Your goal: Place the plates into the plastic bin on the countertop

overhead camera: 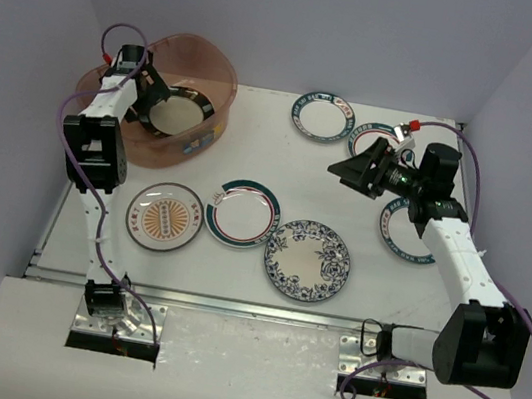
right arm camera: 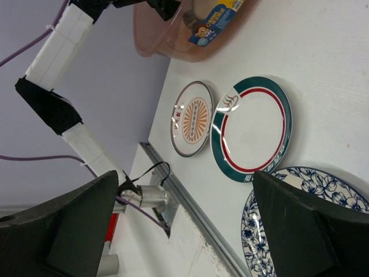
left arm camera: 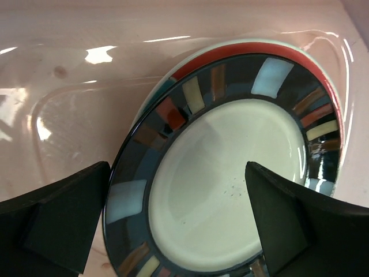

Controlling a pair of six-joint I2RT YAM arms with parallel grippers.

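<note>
The plastic bin [overhead camera: 171, 63] stands at the countertop's [overhead camera: 252, 162] far left corner. In it a black-rimmed cream plate [overhead camera: 182, 117] [left arm camera: 225, 184] lies on a red-and-teal plate [left arm camera: 248, 51]. My left gripper [overhead camera: 162, 105] [left arm camera: 179, 190] hangs open just above the cream plate, holding nothing. My right gripper [overhead camera: 343, 171] [right arm camera: 181, 190] is open and empty in the air right of centre. On the countertop lie an orange sunburst plate [overhead camera: 164, 216] [right arm camera: 193, 118], a teal-and-red-rimmed plate [overhead camera: 244, 213] [right arm camera: 252, 128], a blue floral plate [overhead camera: 308, 260] [right arm camera: 337, 187] and a teal-rimmed plate [overhead camera: 324, 117].
Two more teal-rimmed plates lie partly hidden by the right arm, one [overhead camera: 370, 140] under its gripper and one [overhead camera: 404, 237] beside its forearm. The bin's wall [left arm camera: 69, 86] curves close around the left gripper. The countertop's metal front edge [right arm camera: 196, 196] runs below the plates.
</note>
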